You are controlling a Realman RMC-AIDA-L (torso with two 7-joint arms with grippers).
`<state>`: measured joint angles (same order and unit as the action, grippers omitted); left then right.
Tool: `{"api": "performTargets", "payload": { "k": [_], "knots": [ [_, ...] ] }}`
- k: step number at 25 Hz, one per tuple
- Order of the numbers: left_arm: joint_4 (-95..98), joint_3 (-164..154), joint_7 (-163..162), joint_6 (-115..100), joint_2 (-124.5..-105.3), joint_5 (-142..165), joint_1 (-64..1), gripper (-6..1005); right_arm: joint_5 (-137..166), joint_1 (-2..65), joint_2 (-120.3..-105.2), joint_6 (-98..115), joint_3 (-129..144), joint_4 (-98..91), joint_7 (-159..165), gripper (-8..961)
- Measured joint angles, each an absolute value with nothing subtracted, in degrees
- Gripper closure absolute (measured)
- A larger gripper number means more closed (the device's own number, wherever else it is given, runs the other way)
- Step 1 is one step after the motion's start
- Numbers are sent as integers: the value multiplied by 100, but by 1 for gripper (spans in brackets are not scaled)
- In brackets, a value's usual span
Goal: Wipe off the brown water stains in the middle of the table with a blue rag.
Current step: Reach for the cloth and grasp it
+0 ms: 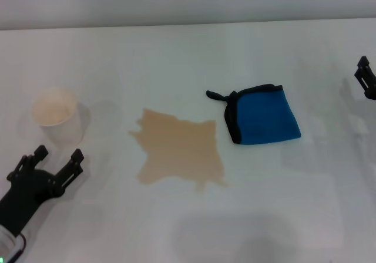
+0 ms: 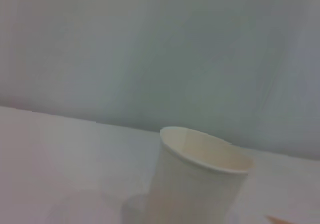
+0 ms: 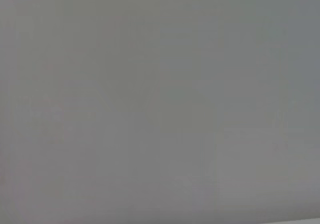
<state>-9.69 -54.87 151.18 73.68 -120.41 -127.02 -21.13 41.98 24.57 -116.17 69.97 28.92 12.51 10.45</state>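
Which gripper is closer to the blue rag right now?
Right. The right gripper sits at the table's right edge, just beyond the blue rag. The left gripper is open, far across the stain, by the cup.

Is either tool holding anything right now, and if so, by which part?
Nothing is held. The left tool is open near the cup, not touching it. The right tool is at the table's right edge, clear of the rag.

Right end effector (image 1: 366, 78) — cut by the edge, fingers perhaps unreadable.
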Motion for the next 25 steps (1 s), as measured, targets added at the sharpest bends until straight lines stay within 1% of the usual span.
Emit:
{"api": "performTargets", "payload": {
  "k": [4,8,13,17,20,21,23,25],
  "knots": [
    [-1062,-5448,15088,7675,-12037,-12725,-1944,108,4764,2462,-11580,7037,2892,1174,1557,128],
    [-1076,-5103,14890,8024,-12027,-12729,-1677,108,5941,2470,-11536,7013,2917,674,2883,128],
    [-1017,-4974,14669,8203,-12000,-12754,-1453,109,7096,2465,-11507,6983,3646,-414,4752,128],
    [-1000,-4972,14661,8197,-11993,-12764,-1451,109,7374,2394,-11446,6714,4911,-1591,6220,128],
    [-997,-4970,14660,8198,-11983,-12766,-1466,109,7434,2399,-11304,6286,6026,-2365,7215,128],
    [-997,-4969,14661,8211,-11982,-12767,-1472,109,7496,2427,-11234,6188,6297,-2530,7486,128],
    [-997,-4967,14662,8234,-11981,-12768,-1485,109,7825,2561,-11085,6070,6726,-2791,8087,128],
    [-997,-4966,14661,8238,-11980,-12770,-1489,109,8460,2811,-10981,6070,6852,-2884,8696,128]
  ]
}}
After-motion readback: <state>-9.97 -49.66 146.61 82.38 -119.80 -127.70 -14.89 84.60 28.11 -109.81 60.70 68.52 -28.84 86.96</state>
